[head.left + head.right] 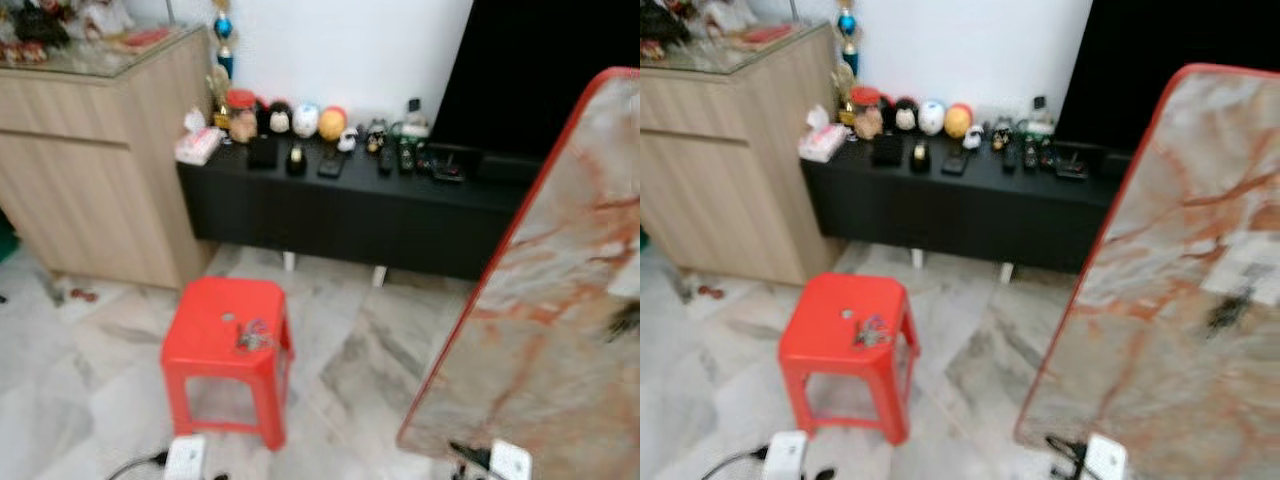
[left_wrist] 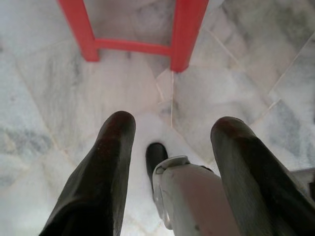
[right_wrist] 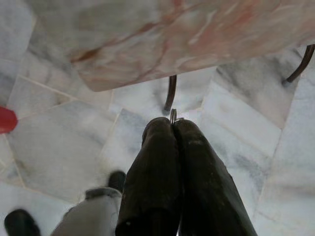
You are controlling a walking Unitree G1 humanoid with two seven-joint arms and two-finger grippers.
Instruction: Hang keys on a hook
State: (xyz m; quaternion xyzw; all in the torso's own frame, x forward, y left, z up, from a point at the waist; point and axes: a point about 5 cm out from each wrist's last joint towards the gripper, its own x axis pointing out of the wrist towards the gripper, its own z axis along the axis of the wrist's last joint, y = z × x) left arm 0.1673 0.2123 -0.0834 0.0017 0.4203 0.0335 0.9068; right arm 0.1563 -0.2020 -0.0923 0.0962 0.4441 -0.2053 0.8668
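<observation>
the left gripper hangs with its 2 fingers wide apart and nothing between them, over marble floor just short of the red plastic stool. the right gripper has its fingers pressed together; a thin metal ring peeks out at their tips, though what it belongs to is hard to tell. a bunch of keys lies on the stool's seat, toward its right edge. this looks like the approach step, nothing yet hung. next, likely, close in on the stool and lower a gripper onto the bunch. no hook can be made out; the marble-patterned red-rimmed tabletop right of the stool hides much.
</observation>
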